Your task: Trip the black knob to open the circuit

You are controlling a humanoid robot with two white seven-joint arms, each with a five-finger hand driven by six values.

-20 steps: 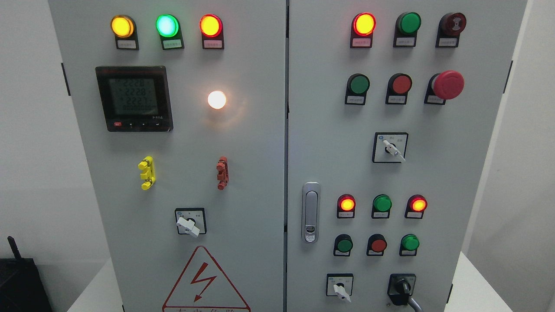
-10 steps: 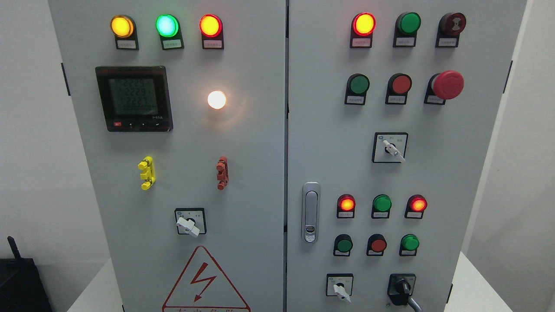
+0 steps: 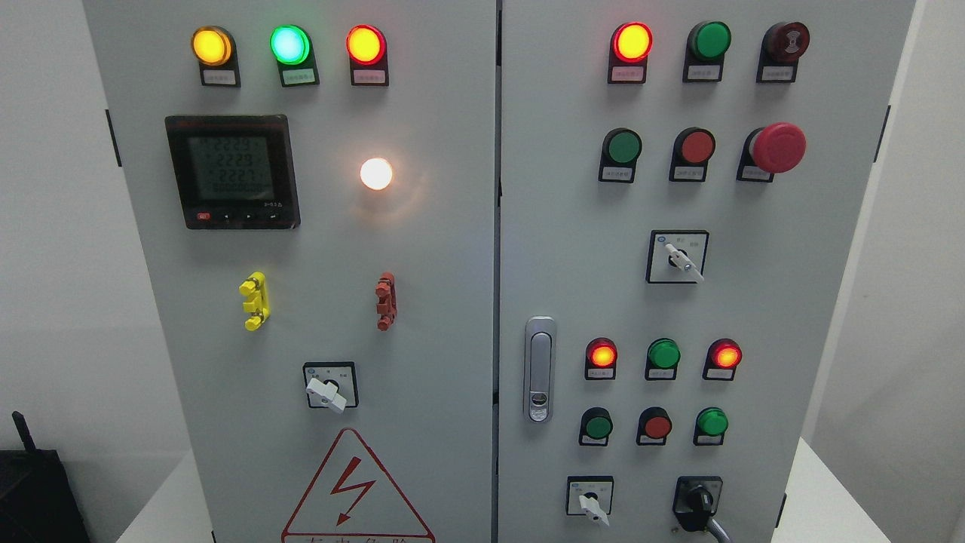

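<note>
Nothing has moved; no robot hand in sight, so its state can't be told.
Black knob point(image 3: 698, 501), cabinet's point(image 3: 422, 249) lower right corner: grip squarely, then twist.

- A plain white wall point(image 3: 53, 264) runs behind on the left, evenly lit.
- Another white wall point(image 3: 905, 317) fills the right side, slightly shadowed.
- A white worktop point(image 3: 822, 505) shows at the bottom right and bottom left.
- A black box point(image 3: 38, 494) with a short antenna sits in the lower left corner.
</note>
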